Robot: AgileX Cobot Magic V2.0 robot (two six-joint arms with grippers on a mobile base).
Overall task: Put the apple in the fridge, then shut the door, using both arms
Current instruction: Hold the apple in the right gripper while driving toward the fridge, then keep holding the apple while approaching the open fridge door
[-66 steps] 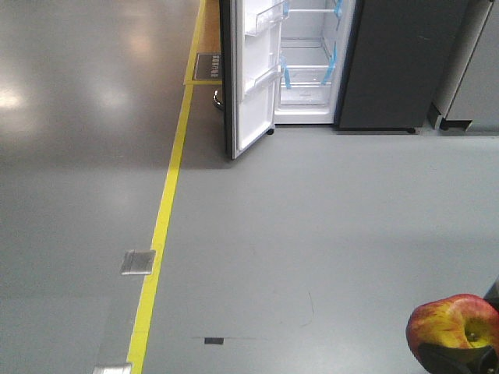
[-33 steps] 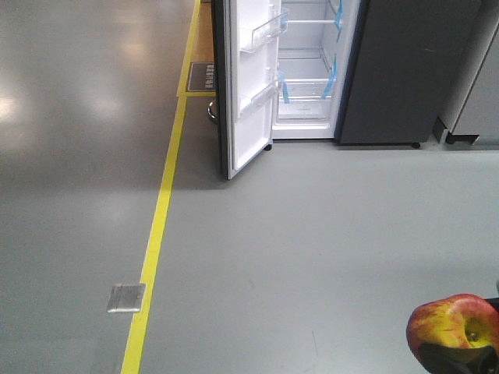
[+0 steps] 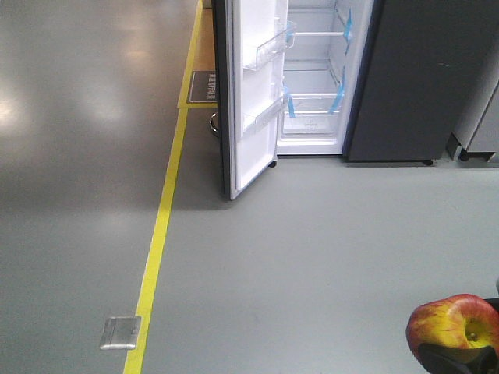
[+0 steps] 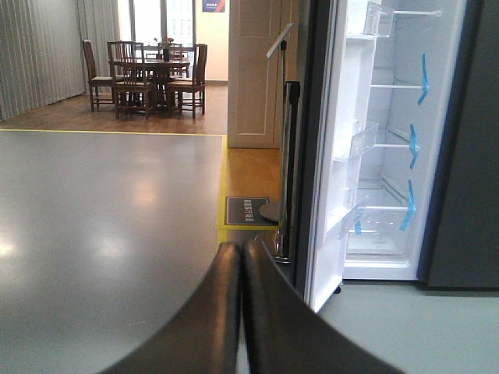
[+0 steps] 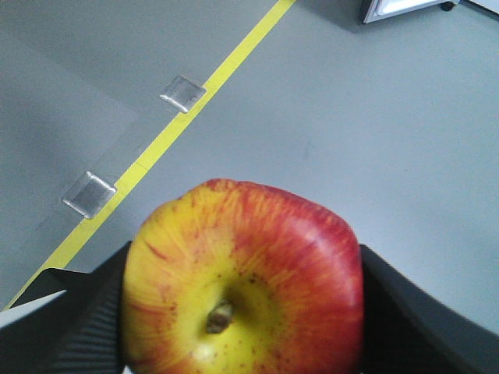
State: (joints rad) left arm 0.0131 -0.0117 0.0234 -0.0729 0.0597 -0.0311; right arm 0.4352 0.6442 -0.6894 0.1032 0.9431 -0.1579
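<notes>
Notably, left tool (image 4: 240,251) pressed together, seen in wrist view only, right tool (image 5: 242,323) clamping apple (image 5: 261,249).

Light: bright, even; fridge (image 3: 312,78) interior glows white.
Glare: soft patches on floor (image 3: 78,156).
Blur: close apple (image 5: 242,280) slightly soft.

Left black gripper (image 4: 242,251) is holding its two curved fingers (image 4: 209,312) pressed together, empty. Right black gripper (image 5: 242,312) is clamping a red-and-yellow apple (image 5: 257,257) between its ribbed fingers (image 5: 82,331).

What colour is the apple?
The apple is red with yellow streaks, clearest in the right wrist view.
</notes>
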